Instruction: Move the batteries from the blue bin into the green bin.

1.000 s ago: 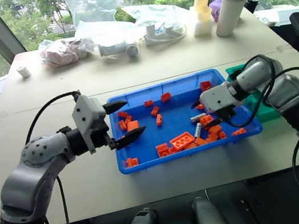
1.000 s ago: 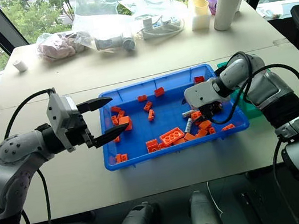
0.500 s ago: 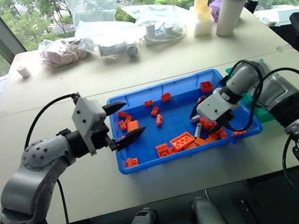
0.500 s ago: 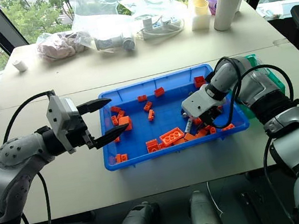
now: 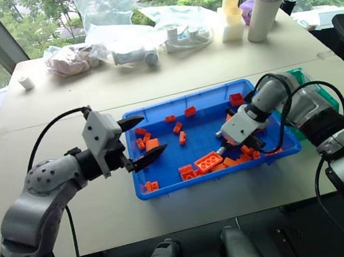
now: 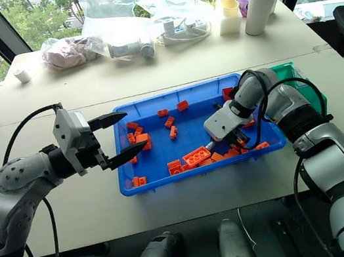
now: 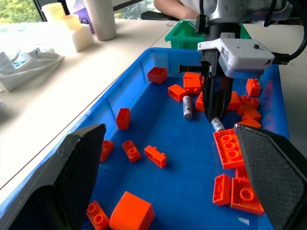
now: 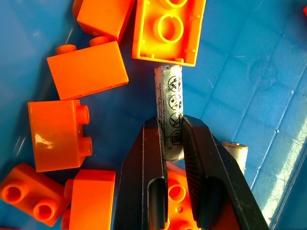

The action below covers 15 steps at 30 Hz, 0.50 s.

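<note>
The right hand [image 8: 170, 139] is down inside the blue bin [image 5: 169, 185], right of centre in the head views, and its two black fingers [image 8: 144, 158] are pinched onto one of the batteries [image 8: 169, 108]: a silver-grey cylinder lying flat on the blue floor. The fingers grip it near one end, and its other end touches the edge of a large orange brick [image 8: 168, 28]. In the left wrist view that same hand [image 7: 214, 115] points steeply down with the battery's tip poking out below the fingers. A second battery [image 7: 187, 106] lies just beside it, apart from the fingers, and its end peeks out next to the right finger in the right wrist view. Orange bricks [image 5: 208, 161] are scattered all over the bin, thickest around the right hand and along the lower rim. The green bin [image 6: 296, 76] sits right against the blue bin's right end, partly behind the right arm. Over on the left of the head views, the left hand [image 5: 140, 139] hangs level above the blue bin's left rim, its fingers spread wide with nothing between them. The blue bin sits on a pale bench [image 5: 56, 115], and along the top of the frame there are clear plastic bags [image 5: 122, 37], a white tumbler [image 5: 264, 11] with a black lid and a small yellow cup [image 5: 231, 3].
</note>
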{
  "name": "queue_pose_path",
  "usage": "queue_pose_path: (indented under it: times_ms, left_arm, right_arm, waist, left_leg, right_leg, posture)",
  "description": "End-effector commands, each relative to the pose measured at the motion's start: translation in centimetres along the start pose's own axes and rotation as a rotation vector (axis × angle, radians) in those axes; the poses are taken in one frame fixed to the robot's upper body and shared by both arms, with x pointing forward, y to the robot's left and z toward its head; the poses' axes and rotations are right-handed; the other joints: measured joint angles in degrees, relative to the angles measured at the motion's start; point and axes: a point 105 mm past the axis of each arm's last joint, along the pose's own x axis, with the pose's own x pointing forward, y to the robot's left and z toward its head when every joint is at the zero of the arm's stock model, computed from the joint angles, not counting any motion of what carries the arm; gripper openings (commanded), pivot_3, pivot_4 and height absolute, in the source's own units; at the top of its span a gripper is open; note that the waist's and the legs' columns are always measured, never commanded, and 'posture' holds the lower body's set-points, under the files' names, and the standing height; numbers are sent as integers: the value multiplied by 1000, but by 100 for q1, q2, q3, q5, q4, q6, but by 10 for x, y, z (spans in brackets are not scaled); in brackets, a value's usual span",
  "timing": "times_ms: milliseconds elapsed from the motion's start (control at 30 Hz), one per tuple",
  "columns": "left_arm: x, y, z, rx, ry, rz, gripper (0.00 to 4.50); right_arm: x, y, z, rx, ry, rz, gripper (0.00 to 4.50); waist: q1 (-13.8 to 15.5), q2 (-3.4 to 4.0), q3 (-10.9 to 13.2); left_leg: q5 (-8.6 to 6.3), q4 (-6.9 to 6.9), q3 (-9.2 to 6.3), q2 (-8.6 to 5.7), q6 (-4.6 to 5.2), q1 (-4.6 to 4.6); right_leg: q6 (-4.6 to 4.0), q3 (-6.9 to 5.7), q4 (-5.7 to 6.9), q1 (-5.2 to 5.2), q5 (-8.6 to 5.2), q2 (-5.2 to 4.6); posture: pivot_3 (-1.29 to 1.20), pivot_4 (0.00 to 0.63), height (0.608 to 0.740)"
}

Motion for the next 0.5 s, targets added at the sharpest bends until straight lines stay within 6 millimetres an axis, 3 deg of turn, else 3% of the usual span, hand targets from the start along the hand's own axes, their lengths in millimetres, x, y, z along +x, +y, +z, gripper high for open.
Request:
queue_pose_path:
  times_ms: [33,100,167,267,433,500]
  left_arm:
    - [-3,-1,11,50,-28,9,4500]
    - [-3,-2,12,52,-27,9,4500]
    - [-3,-2,12,53,-28,11,4500]
    - [-3,-2,12,52,-29,10,4500]
    - [-1,-3,11,46,-36,2,4500]
    - [1,-3,10,45,-39,-8,4500]
  right_arm:
    - [-8,-12,9,-4,-26,-55,51]
    - [-19,-22,15,14,-53,-125,51]
    - [-45,-39,21,77,-96,-260,51]
    - [-81,-50,12,167,-82,-436,51]
    - [-141,-28,-45,366,125,-684,51]
    - [-164,-8,-74,473,233,-775,51]
  waist:
    - [0,0,0]
    - [1,0,0]
    - [2,2,2]
    - [10,4,2]
    - [140,3,2]
    - [144,3,2]
  left_leg:
    - [0,0,0,0,0,0]
    - [0,0,0,0,0,0]
    - [0,0,0,0,0,-1]
    - [0,0,0,-1,0,-1]
    - [-1,-1,0,-5,1,-2]
    - [-1,-1,3,-7,2,-3]
  right_leg:
    - [0,0,0,0,0,0]
    - [0,1,0,0,0,0]
    - [0,1,0,-1,0,0]
    - [0,2,1,-2,0,-2]
    - [-1,0,-7,1,0,-5]
    - [-1,1,-7,1,0,-6]
  posture:
    - [0,150,740]
    - [0,150,740]
    - [0,150,740]
    - [0,150,740]
    - [0,150,740]
    - [0,150,740]
